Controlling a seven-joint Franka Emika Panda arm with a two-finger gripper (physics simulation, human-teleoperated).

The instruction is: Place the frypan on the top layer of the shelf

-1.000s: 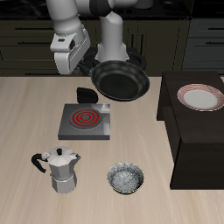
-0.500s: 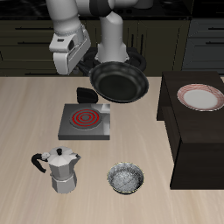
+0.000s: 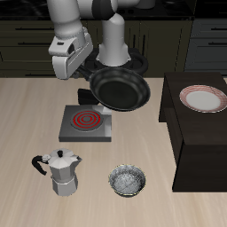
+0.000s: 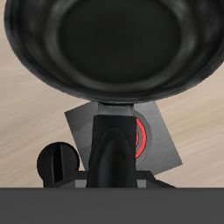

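My pincer [image 4: 112, 179] is clamped on the frypan [image 3: 117, 89] by its long handle, carrying it in the air above the burner plate [image 3: 87, 123], its handle pointing back toward me. The shelf [image 3: 197, 146] stands off to the pan's side along the counter's [image 3: 27, 124] edge, its flat top holding a pink-rimmed plate [image 3: 203, 98], so the pan must travel sideways.

The frypan [image 3: 121, 89] looks like glossy black metal. The moka pot [image 3: 62, 171] is shiny silvery metal; the shelf [image 3: 202, 142] is matt dark wood.
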